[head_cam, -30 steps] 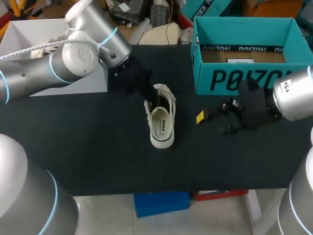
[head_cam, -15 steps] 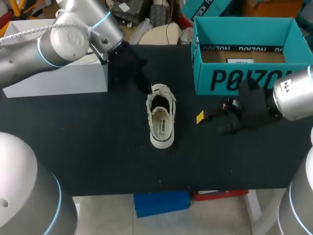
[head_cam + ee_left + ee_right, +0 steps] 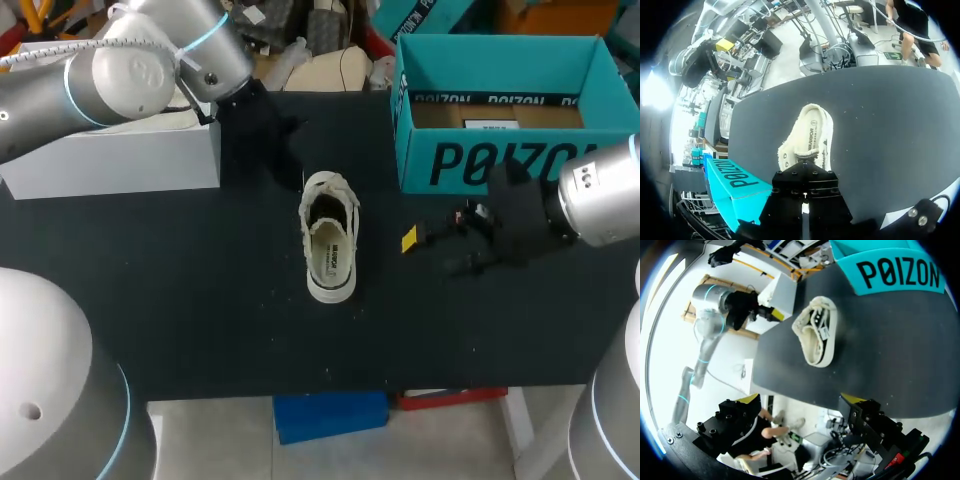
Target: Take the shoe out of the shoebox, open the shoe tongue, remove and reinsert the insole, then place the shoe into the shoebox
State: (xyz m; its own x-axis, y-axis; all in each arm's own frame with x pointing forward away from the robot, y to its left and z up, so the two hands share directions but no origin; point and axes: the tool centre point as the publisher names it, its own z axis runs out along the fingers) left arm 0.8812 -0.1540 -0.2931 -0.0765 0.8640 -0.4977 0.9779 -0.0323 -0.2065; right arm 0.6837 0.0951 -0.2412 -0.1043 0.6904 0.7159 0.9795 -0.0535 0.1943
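Item: white shoe (image 3: 330,240), upright on black table (image 3: 200,300), out of and near the teal shoebox (image 3: 500,165); right gripper (image 3: 430,250) spread, empty, beside it; left gripper (image 3: 293,170) by the toe, grip not discernible; tongue-opening likely goes best with heel pinned, pulling gently.

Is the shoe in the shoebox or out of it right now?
Out. The shoe stands upright on the table, beside the teal shoebox and apart from it.
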